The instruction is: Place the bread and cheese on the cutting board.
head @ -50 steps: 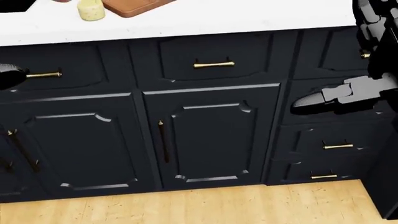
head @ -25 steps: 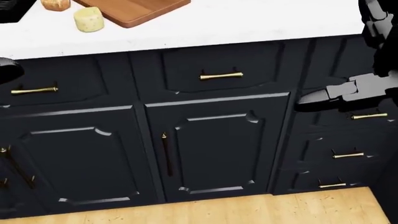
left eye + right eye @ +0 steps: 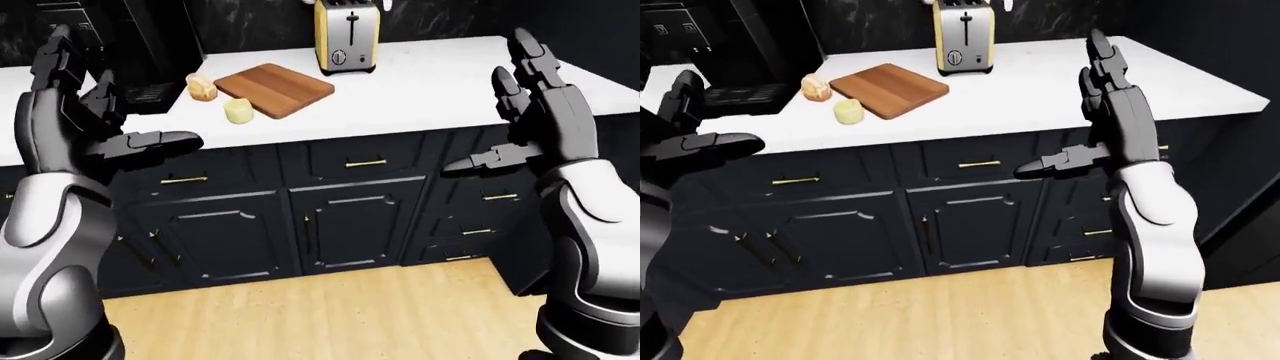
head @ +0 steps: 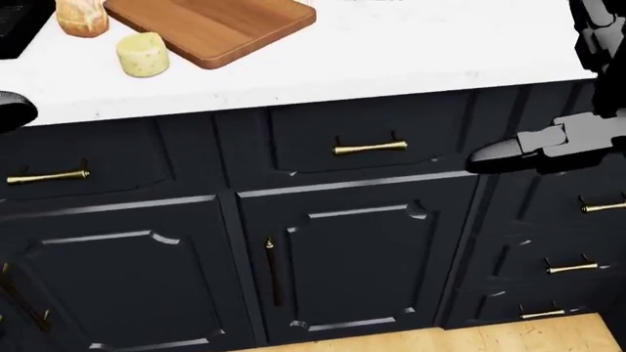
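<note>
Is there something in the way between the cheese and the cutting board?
Nothing visible. The cheese sits on the white counter just left of the cutting board in the left-eye view, with only bare counter between them. The bread sits beside the board too.

white counter (image 3: 420,82) over dark cabinets (image 3: 340,217) with brass handles, light wood floor (image 3: 330,315), dark marbled wall (image 3: 250,22)

Kitchen, simulator-rendered. White countertop (image 3: 420,82) over dark navy cabinets (image 3: 350,217) with brass drawer pulls (image 4: 370,147); yellow toaster (image 3: 346,35) against dark marbled backsplash (image 3: 250,26); wooden cutting board (image 3: 273,88); light wood floor (image 3: 330,315). Black appliance (image 3: 140,52) at left, possibly a stove.
</note>
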{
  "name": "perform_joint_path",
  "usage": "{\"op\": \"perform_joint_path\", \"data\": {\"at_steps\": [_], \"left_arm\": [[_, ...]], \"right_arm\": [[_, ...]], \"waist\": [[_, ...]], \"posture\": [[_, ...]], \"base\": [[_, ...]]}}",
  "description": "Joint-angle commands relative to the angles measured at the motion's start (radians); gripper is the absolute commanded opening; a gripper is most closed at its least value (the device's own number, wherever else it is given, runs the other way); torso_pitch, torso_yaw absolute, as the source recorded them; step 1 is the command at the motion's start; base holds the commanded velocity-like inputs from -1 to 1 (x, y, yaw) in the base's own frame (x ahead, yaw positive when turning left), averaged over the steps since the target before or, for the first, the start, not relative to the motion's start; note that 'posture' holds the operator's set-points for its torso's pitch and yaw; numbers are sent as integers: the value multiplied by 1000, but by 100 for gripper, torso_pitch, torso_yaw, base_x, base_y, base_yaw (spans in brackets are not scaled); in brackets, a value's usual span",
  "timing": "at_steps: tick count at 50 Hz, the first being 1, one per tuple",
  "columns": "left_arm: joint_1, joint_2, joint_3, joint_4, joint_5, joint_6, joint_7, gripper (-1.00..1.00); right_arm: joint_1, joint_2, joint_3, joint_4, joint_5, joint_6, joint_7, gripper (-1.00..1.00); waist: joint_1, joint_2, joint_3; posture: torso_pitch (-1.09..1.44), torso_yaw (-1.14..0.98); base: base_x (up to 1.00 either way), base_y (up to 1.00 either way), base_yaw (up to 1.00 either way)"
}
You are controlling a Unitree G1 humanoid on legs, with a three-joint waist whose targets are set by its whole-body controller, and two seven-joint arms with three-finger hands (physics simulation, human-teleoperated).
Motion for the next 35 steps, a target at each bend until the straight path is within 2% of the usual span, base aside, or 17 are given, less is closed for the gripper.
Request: {"op": "perform_joint_path", "data": {"at_steps": [1,2,4,10,12,13,14,16,18,21,23,25,26,27,28,31,35], "left_arm": [[-22,11,8,-19,0,-18,2,100],[-21,12,8,-19,0,-19,1,100],[-20,12,8,-18,0,-20,1,100],[-18,13,6,-13,3,-27,-2,100],[-22,14,8,-12,2,-24,-1,100],[-23,16,9,-12,1,-23,-2,100],[-21,15,9,-12,2,-25,-2,100],[-20,14,6,-12,4,-26,-2,100],[-17,11,5,-16,5,-25,-1,100],[-10,6,5,-24,7,-26,0,100],[-15,8,6,-21,6,-23,-1,100],[-10,5,4,-25,8,-25,-1,100],[-11,5,6,-27,7,-22,1,100],[-10,5,6,-27,7,-23,0,100],[-13,7,6,-24,7,-22,-1,100],[-18,9,8,-20,5,-20,-2,100],[-24,14,9,-15,2,-19,-1,100]], "right_arm": [[-23,-17,-11,-22,0,-22,-3,100],[-24,-17,-11,-22,0,-22,-3,100],[-23,-17,-11,-24,0,-20,-4,100],[-30,-19,-11,-15,0,-23,-6,100],[-29,-19,-11,-14,0,-24,-6,100],[-30,-19,-11,-14,1,-23,-6,100],[-30,-20,-11,-13,1,-24,-7,100],[-27,-19,-11,-12,1,-28,-6,100],[-27,-20,-10,-10,1,-30,-5,100],[-23,-19,-10,-12,0,-32,-3,100],[-25,-20,-10,-14,0,-29,-1,100],[-22,-20,-11,-15,-1,-32,0,100],[-23,-20,-11,-15,-2,-31,0,100],[-23,-20,-10,-15,-3,-31,0,100],[-24,-20,-10,-16,-3,-29,0,100],[-28,-21,-10,-19,-3,-23,0,100],[-33,-20,-10,-21,-1,-15,-1,100]], "waist": [[-2,15,-23],[-3,17,-16],[5,-4,-22],[12,-70,-9],[15,-113,-25],[21,-119,-33],[8,-97,-26],[7,-111,-24],[4,-100,-31],[1,-72,-16],[-4,-42,-11],[-10,18,-30],[-14,25,-44],[0,10,-24],[-3,15,-16],[4,-15,-24],[7,-53,-14]], "posture": [[0,0],[0,0],[0,0],[0,0],[0,0],[0,0],[0,0],[0,0],[0,0],[0,0],[0,0],[0,0],[0,0],[0,0],[0,0],[0,0],[0,0]], "base": [[19,14,0],[19,15,0],[18,15,0],[18,15,0],[14,15,0],[12,16,0],[12,15,0],[13,15,0],[13,14,0],[13,15,0],[13,14,0],[13,14,0],[12,14,0],[13,14,0],[13,12,0],[13,14,0],[13,14,0]]}}
